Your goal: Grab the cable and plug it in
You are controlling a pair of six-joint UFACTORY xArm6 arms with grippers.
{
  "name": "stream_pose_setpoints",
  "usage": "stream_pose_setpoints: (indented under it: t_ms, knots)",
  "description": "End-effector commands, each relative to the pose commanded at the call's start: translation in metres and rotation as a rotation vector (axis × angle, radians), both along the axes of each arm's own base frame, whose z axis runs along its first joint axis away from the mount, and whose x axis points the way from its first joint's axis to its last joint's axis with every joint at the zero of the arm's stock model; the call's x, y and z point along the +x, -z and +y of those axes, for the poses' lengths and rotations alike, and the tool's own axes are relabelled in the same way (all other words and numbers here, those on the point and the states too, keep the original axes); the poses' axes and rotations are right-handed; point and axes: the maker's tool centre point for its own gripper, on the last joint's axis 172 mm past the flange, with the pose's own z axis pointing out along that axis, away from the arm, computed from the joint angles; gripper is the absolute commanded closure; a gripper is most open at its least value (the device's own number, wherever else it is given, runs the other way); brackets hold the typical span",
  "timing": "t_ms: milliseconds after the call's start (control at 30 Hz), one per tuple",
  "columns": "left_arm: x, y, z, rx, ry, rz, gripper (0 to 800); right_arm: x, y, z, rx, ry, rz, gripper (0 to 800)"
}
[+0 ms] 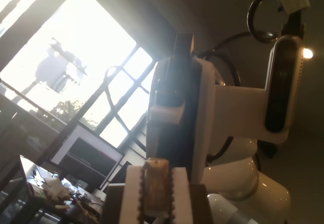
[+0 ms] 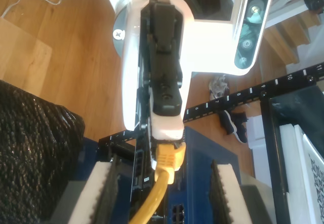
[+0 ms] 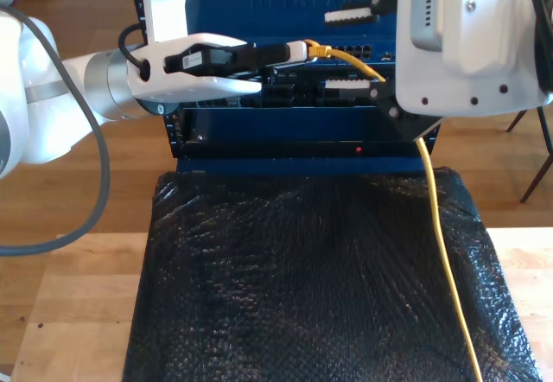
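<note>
My first pincer (image 3: pixel 298 51) is closed on the yellow plug end (image 3: pixel 318 49) of the cable (image 3: pixel 441 226) - in the exterior view it reaches in from 9 o'clock and the plug sits at about 12 o'clock, right at the front of the blue switch (image 3: pixel 285 2). Whether the plug is already inside a port, I cannot tell. My second pincer (image 2: pixel 162 198) has its pads (image 2: pixel 101 193) well apart, and the cable runs between them without being pressed. From there, in the exterior view, the cable drops toward 5 o'clock over the black bubble sheet (image 3: pixel 302 270) - this sheet covers the wooden surface (image 3: pixel 69 313).
</note>
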Motion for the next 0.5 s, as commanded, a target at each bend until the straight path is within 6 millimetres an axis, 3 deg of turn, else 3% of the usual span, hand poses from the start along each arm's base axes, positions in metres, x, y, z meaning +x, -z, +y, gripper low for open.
stream_pose_setpoints:
  t_ms: [500]
  knots:
    - [-0.0004, 0.0002, 0.0001, -0.001, 0.001, 0.0, 782, -0.0003, -0.0008, 0.0013, 0.004, -0.001, 0.001, 444]
